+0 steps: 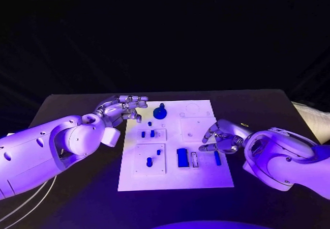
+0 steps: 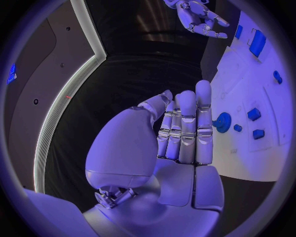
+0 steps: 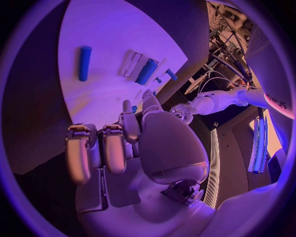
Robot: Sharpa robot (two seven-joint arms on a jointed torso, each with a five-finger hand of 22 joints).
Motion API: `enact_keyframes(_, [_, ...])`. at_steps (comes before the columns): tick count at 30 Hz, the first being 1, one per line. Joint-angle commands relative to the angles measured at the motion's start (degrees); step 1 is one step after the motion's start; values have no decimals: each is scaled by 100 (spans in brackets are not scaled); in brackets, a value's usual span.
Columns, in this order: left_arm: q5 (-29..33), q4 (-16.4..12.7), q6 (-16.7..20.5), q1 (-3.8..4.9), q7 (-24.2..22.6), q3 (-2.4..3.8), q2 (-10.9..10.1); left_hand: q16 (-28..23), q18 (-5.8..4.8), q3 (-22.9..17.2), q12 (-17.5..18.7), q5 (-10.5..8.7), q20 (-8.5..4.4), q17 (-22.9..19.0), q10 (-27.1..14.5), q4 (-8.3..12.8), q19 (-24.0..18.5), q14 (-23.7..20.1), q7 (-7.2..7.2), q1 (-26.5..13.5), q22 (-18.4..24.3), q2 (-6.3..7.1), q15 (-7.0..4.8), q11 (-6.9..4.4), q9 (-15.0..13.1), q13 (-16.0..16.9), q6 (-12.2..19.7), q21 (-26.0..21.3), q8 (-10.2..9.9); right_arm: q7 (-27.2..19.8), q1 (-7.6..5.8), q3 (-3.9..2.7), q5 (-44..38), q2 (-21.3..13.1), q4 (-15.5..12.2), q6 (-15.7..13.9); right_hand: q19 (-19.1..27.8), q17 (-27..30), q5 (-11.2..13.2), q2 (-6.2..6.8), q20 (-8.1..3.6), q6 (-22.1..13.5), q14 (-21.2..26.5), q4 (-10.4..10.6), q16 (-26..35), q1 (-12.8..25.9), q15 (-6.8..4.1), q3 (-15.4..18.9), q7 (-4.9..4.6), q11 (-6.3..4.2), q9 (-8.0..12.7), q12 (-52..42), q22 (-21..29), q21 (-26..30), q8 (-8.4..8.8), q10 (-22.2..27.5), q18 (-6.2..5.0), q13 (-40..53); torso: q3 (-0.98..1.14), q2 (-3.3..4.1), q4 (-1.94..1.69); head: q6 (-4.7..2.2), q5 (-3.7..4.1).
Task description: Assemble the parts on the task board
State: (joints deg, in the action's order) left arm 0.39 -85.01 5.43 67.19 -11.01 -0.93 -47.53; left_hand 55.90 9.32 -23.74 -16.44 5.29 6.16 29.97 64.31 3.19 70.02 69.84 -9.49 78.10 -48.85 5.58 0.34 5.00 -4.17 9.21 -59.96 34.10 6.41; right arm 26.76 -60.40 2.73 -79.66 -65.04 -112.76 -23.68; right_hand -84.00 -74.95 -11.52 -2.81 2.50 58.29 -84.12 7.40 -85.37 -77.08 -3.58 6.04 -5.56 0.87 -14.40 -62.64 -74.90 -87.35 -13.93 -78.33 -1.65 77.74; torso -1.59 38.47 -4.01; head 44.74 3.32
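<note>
Left robot hand (image 1: 123,109) hovers at the task board's (image 1: 204,180) ten o'clock corner, fingers loosely apart and holding nothing, while the right robot hand (image 1: 219,137) hangs at its three o'clock edge, fingers curled in but gripping nothing. On the white board in the middle of the bench (image 1: 69,106), the round blue part (image 1: 160,113) sits at eleven o'clock, small blue pegs (image 1: 147,134) stand just below, and the long blue block (image 1: 183,157) lies near six. By my reading some parts are seated and others loose, so assembly is underway, not finished.
</note>
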Motion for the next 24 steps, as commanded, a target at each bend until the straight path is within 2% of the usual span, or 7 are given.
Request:
enact_keyframes(1, [0, -20, -69, 1, -42, 3, 6, -29, 113, 26, -24, 14, -15, -9, -38, 8, -35, -44, 20, 0, 5, -42, -7, -4, -6, 10, 21, -28, 36, -154, -30, 8, -33, -146, 6, 351, -340, -791, 120, -85, 53, -3, -434, -105, 20, -170, 49, -99, -11, 1, 24, 136, -1061, 30, 63, 77, 47, -802, 3, 3, 8, -14, 40])
enact_keyframes(4, [0, -20, -56, 1, -51, 3, 3, -29, 113, 27, -26, 14, -15, -10, -40, 8, -37, -46, 19, 0, 6, -44, -7, -4, -6, 10, 22, -30, 38, -7, -44, 18, -236, -240, 59, 645, -320, -682, 117, -83, 61, 19, -409, -100, 97, -153, 53, -109, -14, 4, 35, 290, -1029, 53, 90, 130, 39, -912, 8, 0, 15, -26, 87])
enact_keyframes(9, [0, -26, -56, 1, -57, 3, 7, -29, 113, 29, -30, 14, -14, -12, -43, 8, -40, -51, 19, 0, 6, -47, -6, -3, -6, 10, 23, -33, 40, 229, -8, 34, -508, -308, 127, 867, -316, -651, 75, -23, 71, 69, -403, -33, 124, -36, 59, -77, -16, 9, 57, 405, -1023, 59, 154, 130, 37, -1004, 3, 2, 4, -40, 144])
enact_keyframes(10, [0, -25, -56, 1, -57, 3, 8, -29, 113, 29, -30, 14, -14, -12, -43, 8, -40, -51, 19, 0, 6, -47, -6, -3, -6, 10, 23, -33, 40, 279, 3, 36, -544, -313, 139, 906, -323, -664, 14, -16, 71, 92, -408, -4, 116, -1, 56, -75, -8, 7, 62, 391, -1033, 52, 169, 107, 39, -998, 2, -2, 4, -37, 153])
enact_keyframes(12, [0, -24, -56, 1, -59, 3, 10, -29, 113, 29, -30, 14, -14, -12, -43, 8, -40, -51, 19, 0, 6, -47, -6, -3, -6, 10, 23, -33, 40, 369, 27, 41, -598, -312, 164, 966, -336, -689, -318, -12, 64, 129, -416, 67, 99, 66, 48, -87, 2, -6, 74, 391, -1054, 39, 204, 82, 44, -1003, 3, -5, 2, -39, 160])
enact_keyframes(14, [0, -23, -56, 1, -60, 3, 11, -29, 113, 29, -30, 14, -14, -12, -43, 8, -40, -51, 19, 0, 6, -47, -6, -3, -6, 10, 23, -33, 40, 446, 54, 45, -638, -299, 186, 1004, -339, -697, -429, 6, 60, 157, -419, 110, 95, 97, 43, -99, 8, -11, 81, 404, -1059, 36, 230, 71, 45, -1014, 2, -6, 0, -30, 171])
enact_keyframes(24, [0, -20, -60, 1, -56, 3, 4, -29, 113, 29, -30, 14, -14, -12, -43, 8, -40, -51, 19, 0, 6, -47, -6, -3, -6, 10, 23, -33, 40, 634, 163, 52, -716, -162, 284, 1059, -344, -698, -336, 167, 54, 300, -421, 374, 98, 392, 35, 43, 30, -21, 76, 410, -1068, 32, 270, 22, 47, -1027, 3, 1, -5, -51, 156])
